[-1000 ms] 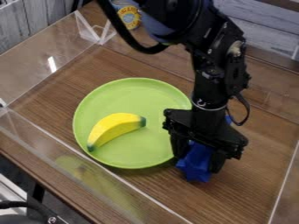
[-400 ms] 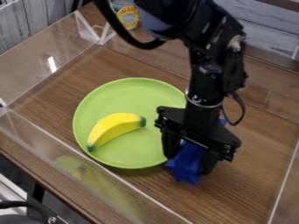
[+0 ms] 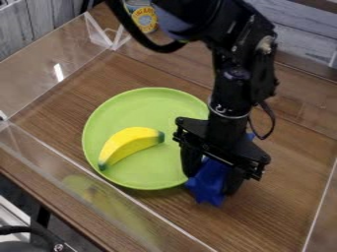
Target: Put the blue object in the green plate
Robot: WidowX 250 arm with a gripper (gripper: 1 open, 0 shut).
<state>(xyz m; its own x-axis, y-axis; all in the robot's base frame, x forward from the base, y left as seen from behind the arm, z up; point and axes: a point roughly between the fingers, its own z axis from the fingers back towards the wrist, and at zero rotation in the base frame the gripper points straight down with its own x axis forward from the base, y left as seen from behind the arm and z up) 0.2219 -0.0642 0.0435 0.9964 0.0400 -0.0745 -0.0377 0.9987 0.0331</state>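
Cable: black loops [image 3: 30,234] sit down in your bottom left corner, right up close to you.
Near wall: a see-through panel [image 3: 118,202] slants across your lower left, and you can see the wooden surface through it.
Blue object: here it is, folks, the deep-blue block [image 3: 208,183], low and right of centre for you, under the gripper and just beside the plate's right edge. You get its near end showing below the black fingers; the middle is hidden behind them.
Gripper: black and bulky, the gripper [image 3: 222,167] comes down right over the block, its fingers spread across it and covering much of it from you. Whether they are pinching it, you cannot tell from this angle.
Banana: bright yellow [image 3: 129,145], it lies in the left part of the plate, tilted across your view, and it's well apart from the gripper.
Plate: big, round and lime green [image 3: 148,108], it sits flat at the centre-left, and the arm overlaps your view of its right edge.
Table: brown wood [image 3: 293,148] runs beneath the lot.
Arm: black, the arm [image 3: 218,22] reaches in from the top of your view.
Far edge: a round yellow-and-blue item [image 3: 145,18] sits up top, left of the arm.
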